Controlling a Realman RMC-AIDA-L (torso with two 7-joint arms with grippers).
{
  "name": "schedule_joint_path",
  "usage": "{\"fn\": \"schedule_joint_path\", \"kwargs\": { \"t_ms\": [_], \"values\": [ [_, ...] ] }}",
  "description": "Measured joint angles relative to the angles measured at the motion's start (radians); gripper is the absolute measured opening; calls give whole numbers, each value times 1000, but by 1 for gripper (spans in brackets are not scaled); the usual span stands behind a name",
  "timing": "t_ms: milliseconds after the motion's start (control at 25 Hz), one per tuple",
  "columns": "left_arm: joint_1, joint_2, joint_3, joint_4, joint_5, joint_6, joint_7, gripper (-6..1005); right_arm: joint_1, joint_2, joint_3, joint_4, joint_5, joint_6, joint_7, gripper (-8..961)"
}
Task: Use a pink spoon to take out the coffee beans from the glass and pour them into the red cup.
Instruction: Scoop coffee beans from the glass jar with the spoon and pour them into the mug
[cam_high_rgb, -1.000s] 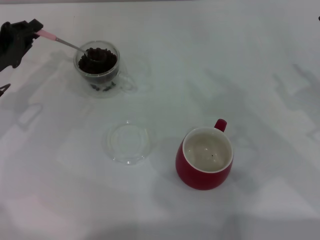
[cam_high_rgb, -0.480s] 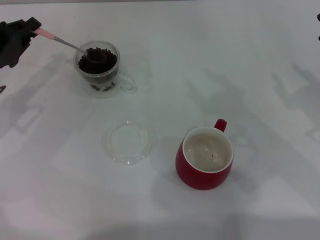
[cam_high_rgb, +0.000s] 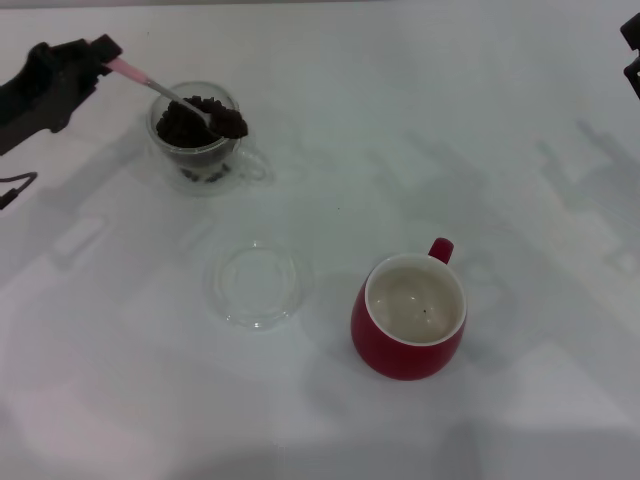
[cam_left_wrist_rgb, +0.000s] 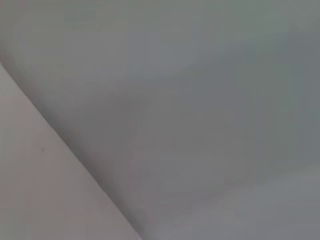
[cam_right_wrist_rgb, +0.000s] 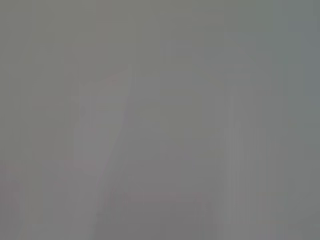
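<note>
In the head view my left gripper (cam_high_rgb: 92, 52) at the far left is shut on the pink spoon (cam_high_rgb: 160, 88) by its pink handle. The spoon's bowl carries a heap of coffee beans (cam_high_rgb: 229, 124) and hovers over the right rim of the glass (cam_high_rgb: 196, 140), which holds more dark beans. The red cup (cam_high_rgb: 409, 317) stands at the lower right, handle pointing away, its cream inside showing a single dark speck. A dark part of my right arm (cam_high_rgb: 632, 45) shows at the top right edge. Both wrist views show only blank grey.
A flat round clear glass dish (cam_high_rgb: 256, 283) lies on the white table (cam_high_rgb: 400, 150) between the glass and the red cup. A thin cable (cam_high_rgb: 12, 188) shows at the left edge.
The spoon has lifted out of the glass with a load of beans and moved right, over the rim. My left gripper has moved right and slightly up.
</note>
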Motion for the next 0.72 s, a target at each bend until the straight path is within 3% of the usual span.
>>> {"fn": "schedule_joint_path", "kwargs": {
  "t_ms": [440, 720],
  "values": [
    [-63, -10, 100, -3, 5, 88, -27, 128, 5, 0, 0, -2, 1, 10, -3, 607],
    [-97, -29, 158, -3, 12, 128, -31, 128, 9, 0, 4, -3, 5, 10, -4, 607]
  ]
}}
